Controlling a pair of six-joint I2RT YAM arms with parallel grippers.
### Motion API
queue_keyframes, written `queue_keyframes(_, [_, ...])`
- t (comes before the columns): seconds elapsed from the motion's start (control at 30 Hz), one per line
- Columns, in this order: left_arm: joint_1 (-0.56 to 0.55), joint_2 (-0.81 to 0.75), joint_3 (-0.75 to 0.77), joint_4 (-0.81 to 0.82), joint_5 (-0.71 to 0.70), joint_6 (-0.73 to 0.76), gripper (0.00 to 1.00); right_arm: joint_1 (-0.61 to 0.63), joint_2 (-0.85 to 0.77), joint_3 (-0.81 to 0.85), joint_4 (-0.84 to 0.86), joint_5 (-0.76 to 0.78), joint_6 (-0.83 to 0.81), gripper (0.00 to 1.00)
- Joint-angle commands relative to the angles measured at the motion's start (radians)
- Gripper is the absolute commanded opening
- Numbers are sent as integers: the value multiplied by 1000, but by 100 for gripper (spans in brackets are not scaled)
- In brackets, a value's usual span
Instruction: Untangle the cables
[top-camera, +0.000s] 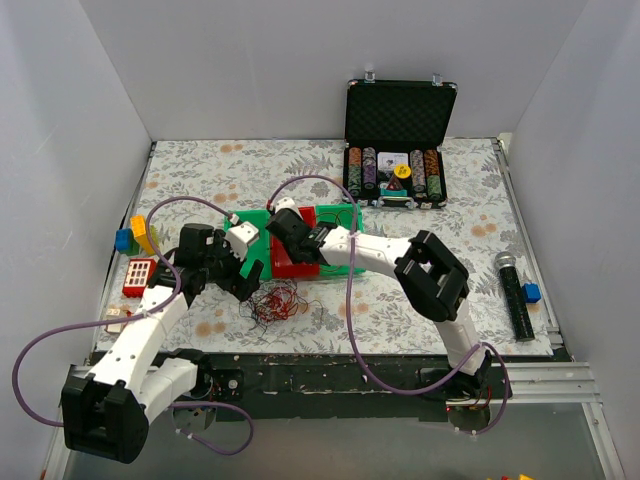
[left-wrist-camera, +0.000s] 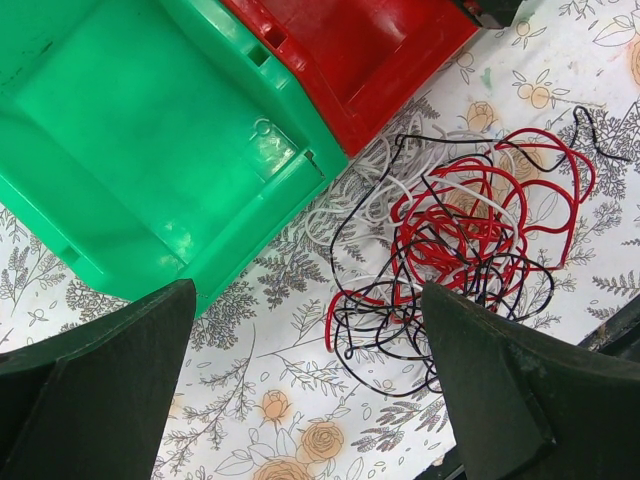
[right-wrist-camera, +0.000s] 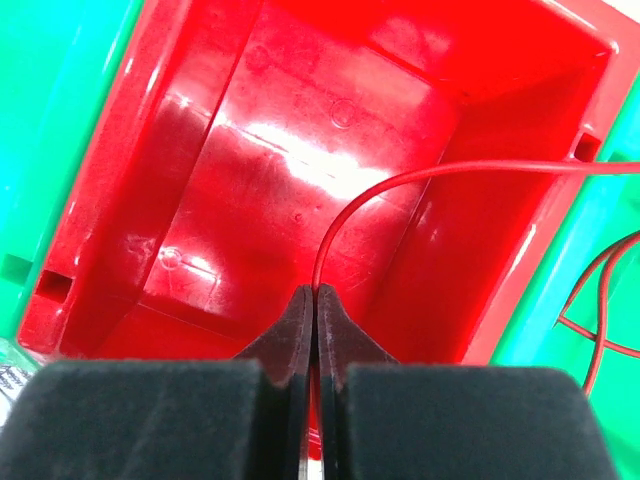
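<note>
The left claw (left-wrist-camera: 308, 300) hangs spread wide above the floral-print bench (left-wrist-camera: 260, 410). The tangled heap of thin red, black and white cables (left-wrist-camera: 450, 240) lies just beside the green plastic bin (left-wrist-camera: 150, 130). Over the neighbouring red plastic bin (right-wrist-camera: 300, 150), the right claw (right-wrist-camera: 316, 292) pinches one red strand (right-wrist-camera: 400, 180).

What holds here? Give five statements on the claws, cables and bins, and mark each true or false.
The right claw is shut on a red cable. True.
The left claw grips the tangle. False: it is open, holding nothing.
The tangle lies inside the green bin. False: it lies on the table beside it.
The red bin is below the right claw. True.
The chip case is closed. False: its lid stands open.
</note>
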Motion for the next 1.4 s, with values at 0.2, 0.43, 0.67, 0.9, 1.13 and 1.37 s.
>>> queue_keyframes(0.2, [6, 10, 36, 19, 14, 11, 96, -3, -227, -30, 48, 62, -12, 1])
queue_keyframes(0.43, [6, 25, 50, 18, 12, 8, 96, -110, -346, -202, 95, -21, 52, 1])
queue_keyframes(0.67, [6, 40, 65, 18, 14, 11, 96, -202, -354, -319, 160, -127, 95, 1])
queue_keyframes(0.9, [6, 51, 74, 19, 21, 10, 96, -258, -267, -280, 181, -204, 92, 1])
queue_keyframes(1.13, [6, 67, 79, 21, 34, 19, 96, -282, -137, -161, 128, -245, 68, 1])
queue_keyframes(1.37, [6, 73, 82, 21, 43, 25, 96, -284, -144, -191, 131, -265, 77, 20])
